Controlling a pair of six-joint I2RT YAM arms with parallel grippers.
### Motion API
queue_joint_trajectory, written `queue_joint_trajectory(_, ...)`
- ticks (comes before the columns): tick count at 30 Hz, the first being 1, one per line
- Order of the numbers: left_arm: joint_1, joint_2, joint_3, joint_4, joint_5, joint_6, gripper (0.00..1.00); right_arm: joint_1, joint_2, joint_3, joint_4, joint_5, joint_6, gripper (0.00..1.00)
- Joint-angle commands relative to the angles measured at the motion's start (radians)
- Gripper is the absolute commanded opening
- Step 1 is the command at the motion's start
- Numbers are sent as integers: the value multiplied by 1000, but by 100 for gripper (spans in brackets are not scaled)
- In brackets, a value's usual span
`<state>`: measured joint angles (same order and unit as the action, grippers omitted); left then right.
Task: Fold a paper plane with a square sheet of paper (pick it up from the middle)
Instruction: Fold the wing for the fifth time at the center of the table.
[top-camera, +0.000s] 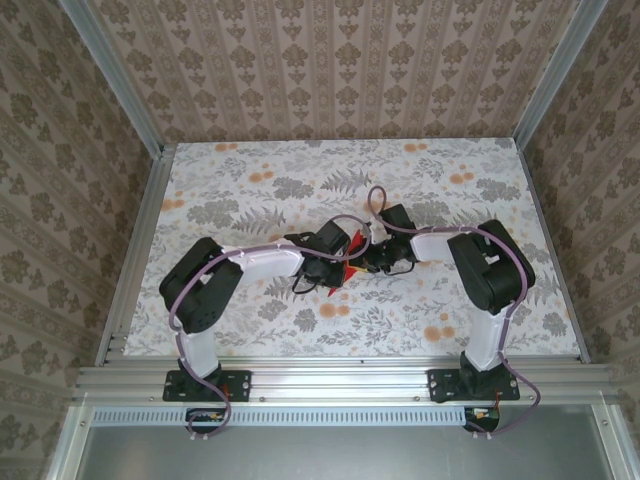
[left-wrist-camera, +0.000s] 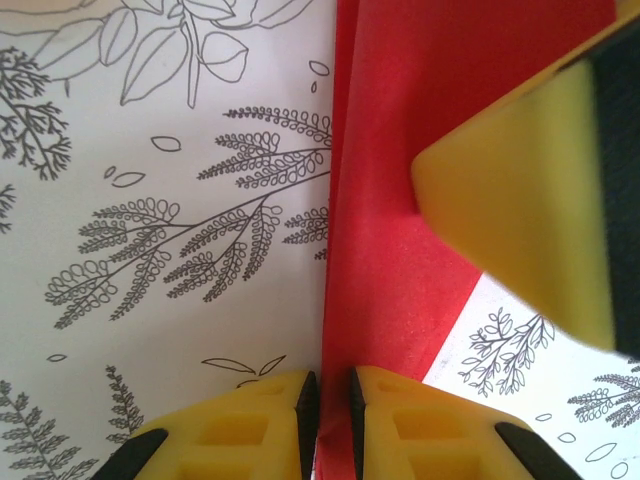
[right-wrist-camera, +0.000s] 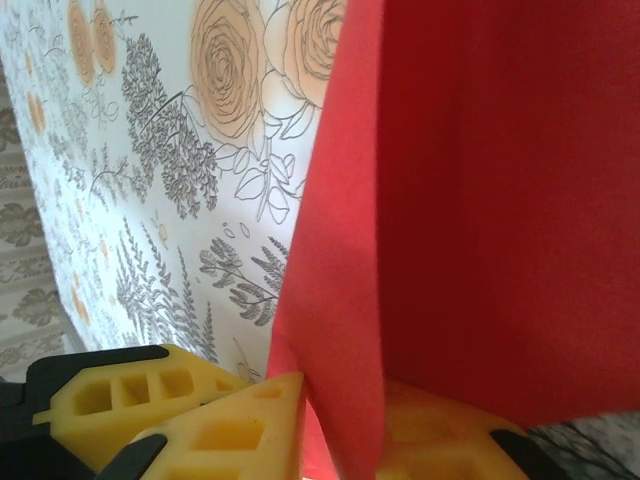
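The bright red sheet of paper (top-camera: 351, 246) is folded into layers just above the middle of the floral table, between both grippers. My left gripper (top-camera: 335, 262) comes in from the left. In its wrist view its yellow fingers (left-wrist-camera: 250, 420) are slightly open around a folded edge of the red paper (left-wrist-camera: 400, 150). My right gripper (top-camera: 373, 258) comes in from the right, its finger (left-wrist-camera: 520, 210) close over the paper. In the right wrist view my right gripper (right-wrist-camera: 345, 390) is slightly open around a creased fold of the red paper (right-wrist-camera: 480, 200). The left gripper's finger (right-wrist-camera: 110, 400) lies just beside it.
The floral tablecloth (top-camera: 260, 190) spreads all around the grippers. Aluminium rails (top-camera: 135, 240) edge the table left, right and front, with wallpapered walls (top-camera: 330, 60) behind. Both arm bases (top-camera: 205, 385) stand at the near edge, purple cables looping along the arms.
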<state>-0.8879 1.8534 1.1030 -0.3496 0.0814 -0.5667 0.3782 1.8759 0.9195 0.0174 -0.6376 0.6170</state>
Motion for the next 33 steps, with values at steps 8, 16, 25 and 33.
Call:
queue_joint_trajectory(8,-23,117,-9,-102,-16,28,19,-57,-198,-63,-67,144,76,21)
queue_joint_trajectory(16,-29,128,0,-107,-20,27,18,-17,-223,-101,-52,128,95,11)
queue_joint_trajectory(25,-30,134,2,-106,-22,23,17,44,-117,-74,19,81,140,5)
queue_joint_trajectory(33,-31,133,0,-103,-24,23,17,54,-40,-46,66,70,158,4)
